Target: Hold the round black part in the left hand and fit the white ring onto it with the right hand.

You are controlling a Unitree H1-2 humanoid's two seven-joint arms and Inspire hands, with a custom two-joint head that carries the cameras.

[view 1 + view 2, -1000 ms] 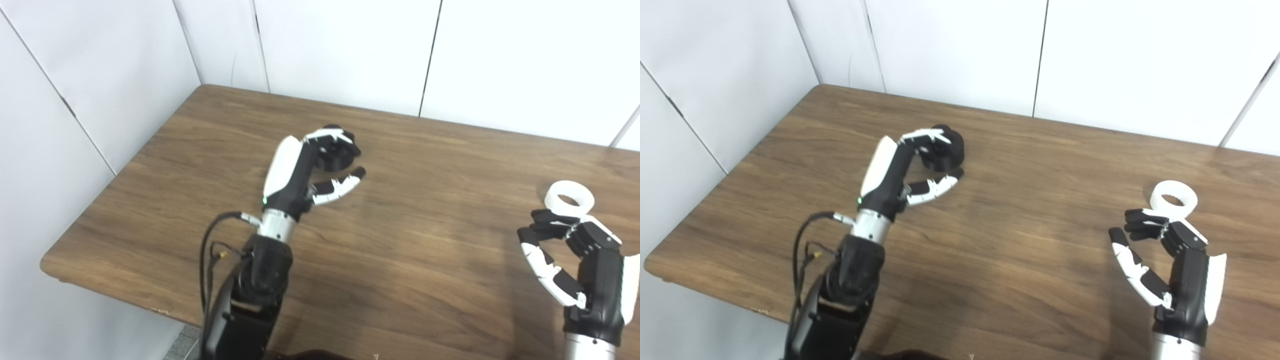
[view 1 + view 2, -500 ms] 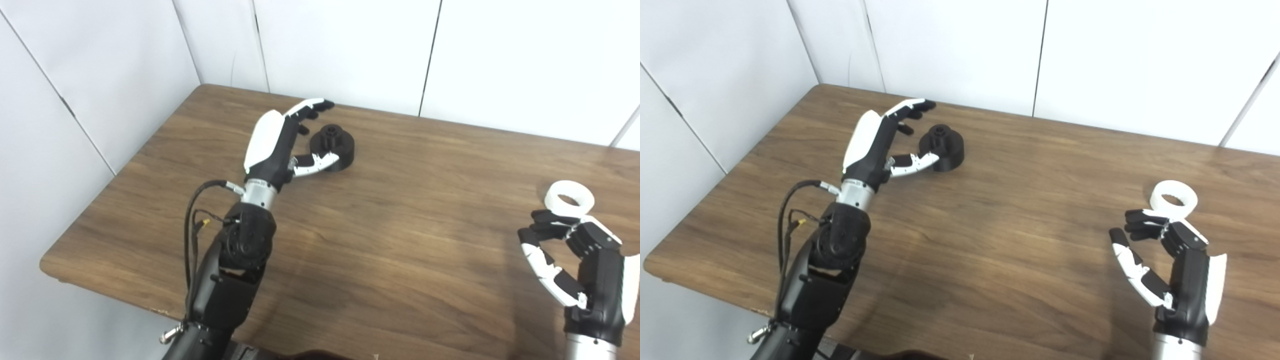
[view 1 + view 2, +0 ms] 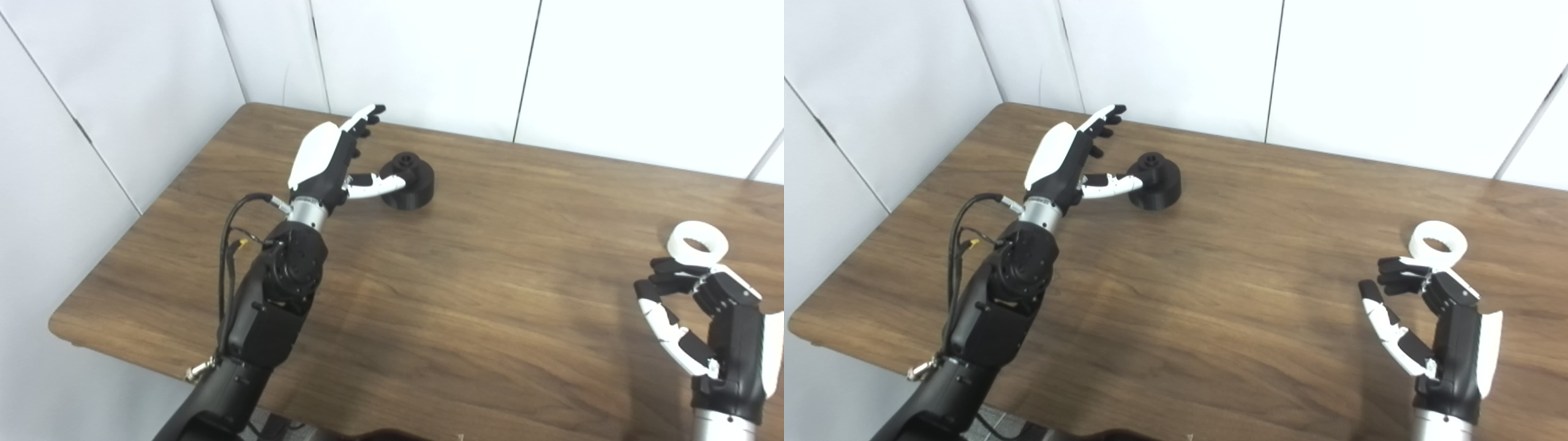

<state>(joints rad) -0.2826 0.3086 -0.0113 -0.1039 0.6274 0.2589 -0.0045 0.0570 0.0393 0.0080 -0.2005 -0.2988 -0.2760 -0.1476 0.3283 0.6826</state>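
Black part (image 3: 408, 181) sits flat, hub upward, beside left robot hand (image 3: 334, 160).

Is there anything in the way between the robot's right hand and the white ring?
No. The right hand is open just in front of the white ring, with nothing visible between them. The table from there to the round black part is bare too.
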